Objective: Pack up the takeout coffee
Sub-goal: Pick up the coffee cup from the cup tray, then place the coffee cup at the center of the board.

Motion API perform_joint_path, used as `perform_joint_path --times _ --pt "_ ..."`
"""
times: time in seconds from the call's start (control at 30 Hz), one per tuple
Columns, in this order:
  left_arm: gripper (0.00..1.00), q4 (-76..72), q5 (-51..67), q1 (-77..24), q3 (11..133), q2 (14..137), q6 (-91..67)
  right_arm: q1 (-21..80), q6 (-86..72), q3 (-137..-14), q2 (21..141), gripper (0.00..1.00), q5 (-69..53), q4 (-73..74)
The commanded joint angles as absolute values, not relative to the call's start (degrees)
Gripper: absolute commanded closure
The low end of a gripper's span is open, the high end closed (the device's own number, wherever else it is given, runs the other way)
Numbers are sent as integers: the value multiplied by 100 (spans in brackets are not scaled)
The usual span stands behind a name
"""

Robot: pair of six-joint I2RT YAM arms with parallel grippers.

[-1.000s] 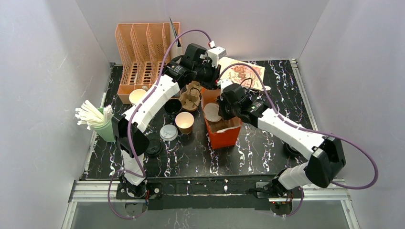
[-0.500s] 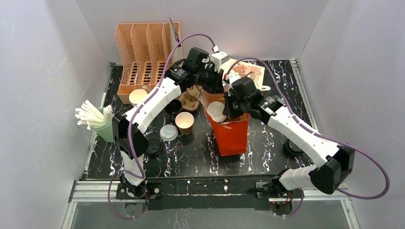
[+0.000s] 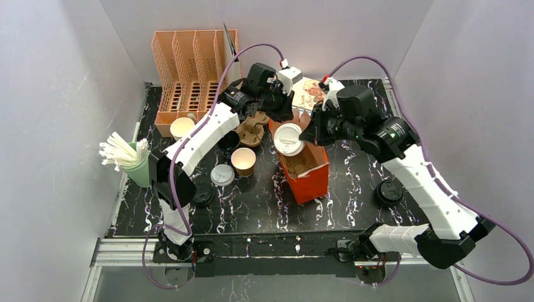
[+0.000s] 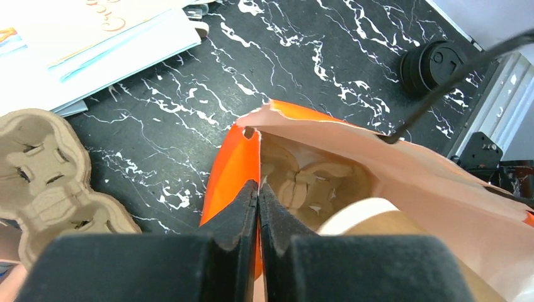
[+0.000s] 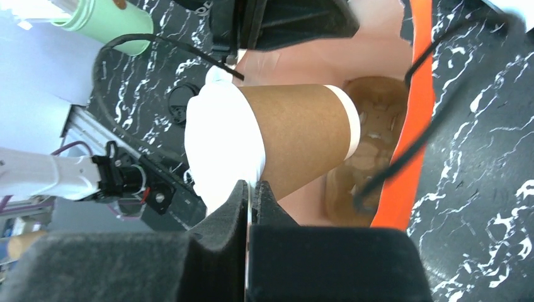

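- The takeout coffee (image 3: 288,139) was in the air over the open mouth of the orange bag (image 3: 315,184), at the far-left part of that mouth
- Its long axis stood steeply but tilted off upright: the white lid (image 5: 220,148) was the upper end, and the narrow base pointed down toward a molded cardboard cup carrier inside the bag
- In the right wrist view the brown body (image 5: 302,135) lay across the bag's pale inner wall, with the white band at its base nearest the bag's floor; whether the base had passed below the bag's rim could not be told
- The right gripper (image 5: 250,189) had its fingers pinched nearly together on the edge of the lid, and nothing else held the cup
- The left gripper (image 4: 258,189) was closed tight on the bag's rim at the far-left side, one finger outside on the orange wall and one inside on the paper lining
- The bag's mouth gaped wide between the two grippers, and its rim looked crumpled
- A cardboard cup carrier (image 3: 252,129) sat just left of the bag
- Printed papers (image 3: 312,94) lay beyond the bag's far side
- A black lid (image 3: 388,192) lay flat on the table, well to the right of the bag
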State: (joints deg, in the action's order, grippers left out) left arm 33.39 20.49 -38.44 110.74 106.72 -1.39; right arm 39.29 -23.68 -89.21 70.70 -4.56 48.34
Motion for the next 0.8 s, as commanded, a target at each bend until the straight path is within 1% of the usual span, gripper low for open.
perform_joint_path --times 0.0,0.1,0.27,0.4,0.57,0.63,0.77 --pt "91 3121 1729 -3864 11176 10484 -45 3920 -2875 -9326 6784 99 -707 5210" --pt "72 3041 1451 -3863 11532 10600 -114 3920 -3168 -9574 6704 99 -996 5133" --pt "55 3046 859 -3858 12408 10684 -277 3920 -3496 -10188 6841 99 -1843 4866" --pt "46 3071 121 -3859 12738 10253 -477 3922 -3489 -10537 6923 99 -2402 4689" --pt "38 3368 -983 -3863 12279 9077 -985 3920 -3605 -10993 7370 99 -3353 4315" --pt "37 3862 -1385 -3859 12035 8580 -1369 3927 -3669 -10949 7611 99 -3755 4224" --pt "28 5498 -2106 -3861 11699 7766 -2639 3946 -3828 -10387 8077 99 -3993 4531"
